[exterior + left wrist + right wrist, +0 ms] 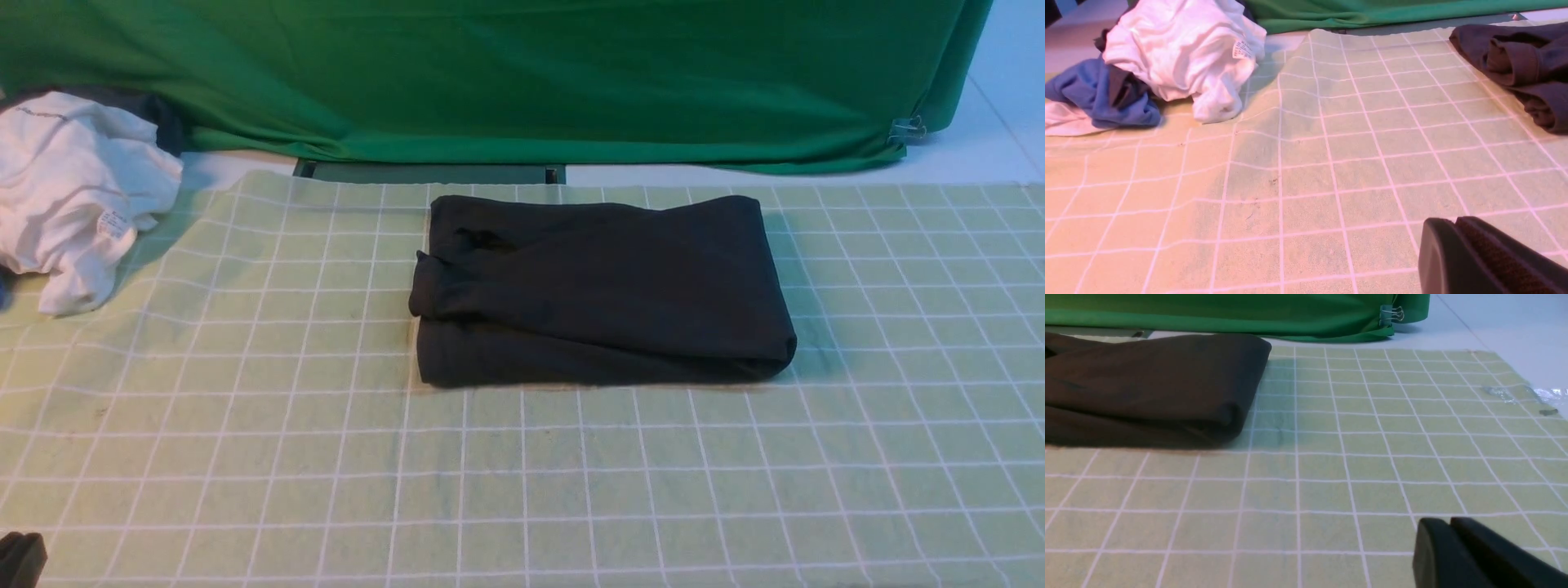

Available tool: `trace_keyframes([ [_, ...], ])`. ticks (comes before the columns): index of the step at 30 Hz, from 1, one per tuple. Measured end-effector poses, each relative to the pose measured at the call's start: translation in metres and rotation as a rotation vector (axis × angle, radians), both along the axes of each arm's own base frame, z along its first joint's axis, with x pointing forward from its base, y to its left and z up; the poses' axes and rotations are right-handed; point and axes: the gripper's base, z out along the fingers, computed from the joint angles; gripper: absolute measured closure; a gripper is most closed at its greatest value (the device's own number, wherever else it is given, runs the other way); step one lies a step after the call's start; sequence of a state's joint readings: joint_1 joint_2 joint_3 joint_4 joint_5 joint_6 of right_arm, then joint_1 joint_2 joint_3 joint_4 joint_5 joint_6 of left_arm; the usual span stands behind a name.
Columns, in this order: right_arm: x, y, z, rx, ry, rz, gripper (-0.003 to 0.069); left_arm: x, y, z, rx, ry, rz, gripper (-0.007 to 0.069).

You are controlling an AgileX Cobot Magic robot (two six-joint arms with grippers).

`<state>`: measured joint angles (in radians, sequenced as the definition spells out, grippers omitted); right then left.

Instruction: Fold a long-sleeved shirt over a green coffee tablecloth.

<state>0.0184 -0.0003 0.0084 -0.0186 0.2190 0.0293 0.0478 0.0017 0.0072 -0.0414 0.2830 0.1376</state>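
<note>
One folded black long-sleeved shirt (pixel 600 290) lies on one pale green gridded tablecloth (pixel 245 457). One white garment (pixel 73 196) and one blue garment (pixel 1098 94) sit crumpled together. One deep-green drape cloth (pixel 531 73) carries one binder clip (pixel 906 128). Two grippers show: left gripper (pixel 1453 232), right gripper (pixel 1449 531).

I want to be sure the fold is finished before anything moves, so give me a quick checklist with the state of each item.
1. Long-sleeved shirt folded into a compact rectangle: ok.
2. Shirt lying wholly on the green coffee tablecloth: ok.
3. Left gripper shut, holding nothing: ok.
4. Right gripper shut, clear of the shirt: ok.
5. White garment apart from the shirt: ok.
6. Left end of fold tidy: not ok, a rolled edge sticks out.
</note>
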Motion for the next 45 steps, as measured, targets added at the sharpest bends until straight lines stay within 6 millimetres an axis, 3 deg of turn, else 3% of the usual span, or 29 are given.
trace_keyframes([
  [9, 0.0, 0.0, 0.0, 0.0, 0.0, 0.0, 0.0558, 0.0014, 0.0004, 0.0092, 0.002, -0.103, 0.005, 0.0654],
  [45, 0.0, 0.0, 0.0, 0.0, 0.0, 0.0, 0.0471, 0.0014, 0.0007, 0.0094, 0.036, -0.104, 0.002, 0.0653],
])
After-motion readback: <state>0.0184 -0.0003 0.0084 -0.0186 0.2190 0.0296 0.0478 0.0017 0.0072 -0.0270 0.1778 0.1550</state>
